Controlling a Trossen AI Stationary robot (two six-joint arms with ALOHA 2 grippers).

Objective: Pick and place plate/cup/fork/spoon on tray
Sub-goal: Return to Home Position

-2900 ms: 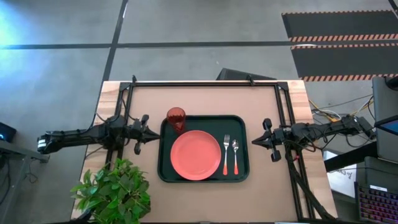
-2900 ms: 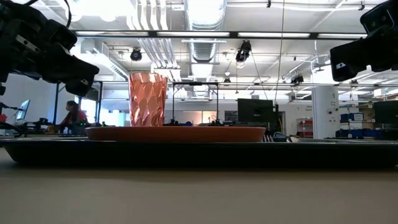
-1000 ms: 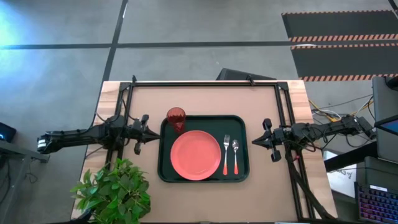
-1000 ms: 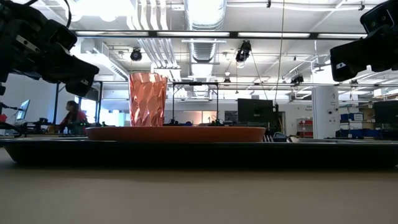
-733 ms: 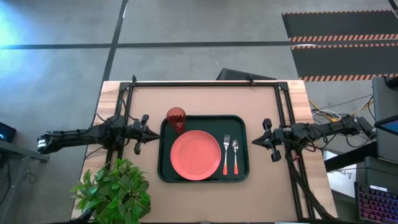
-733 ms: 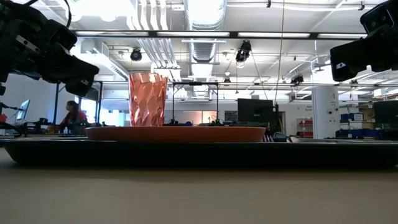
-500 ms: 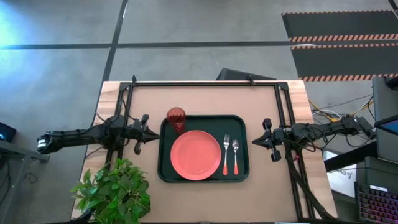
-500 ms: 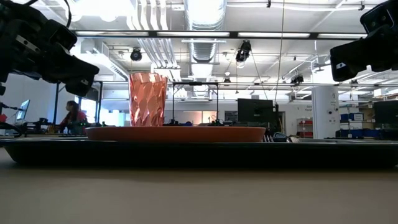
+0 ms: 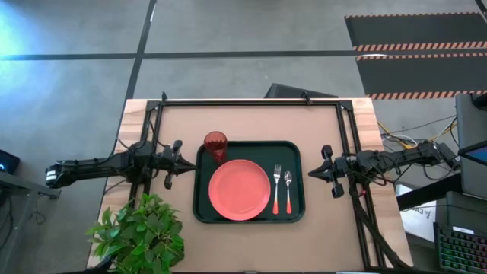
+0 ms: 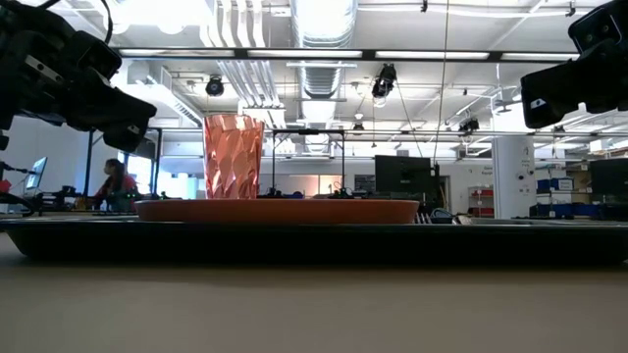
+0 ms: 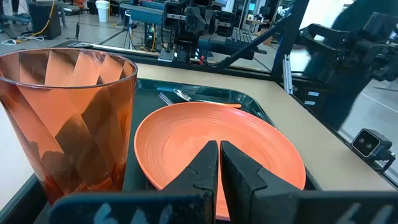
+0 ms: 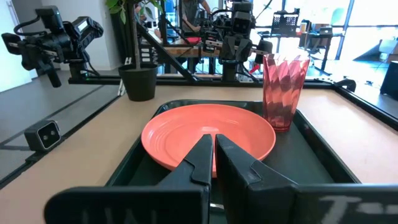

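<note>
- Tray [image 9: 255, 150]: big and dark green-black, a rectangle with round corners and a raised edge. It lies flat in the middle of the brown table [image 9: 251, 118].
- The plate [image 9: 240, 189] is round, flat and salmon-orange. It lies on the left and middle part of the tray and takes up about half of the tray's width.
- The cup [image 9: 215, 142] is small, see-through and red-brown, with slanted cuts on its sides. It stands upright in the tray's back left corner, just beside the plate's edge.
- The fork [image 9: 277, 189] and the spoon [image 9: 288, 190] lie side by side on the right part of the tray. The fork is nearer the plate and the spoon is on its right.
- Both have orange handles that point to the front of the table. Their silver heads point to the back.
- The left gripper [image 9: 185, 161] hangs above the table just left of the tray and points at it. Its two dark fingers are pressed together with nothing between them.
- The right gripper [image 9: 314, 173] hangs above the table near the tray's right side and points at it. Its fingers are pressed together too, and it holds nothing.
- A green plant [image 9: 141, 232] sits at the table's front left corner.
- A person [image 10: 116, 183] sits far off in the room behind the table.
</note>
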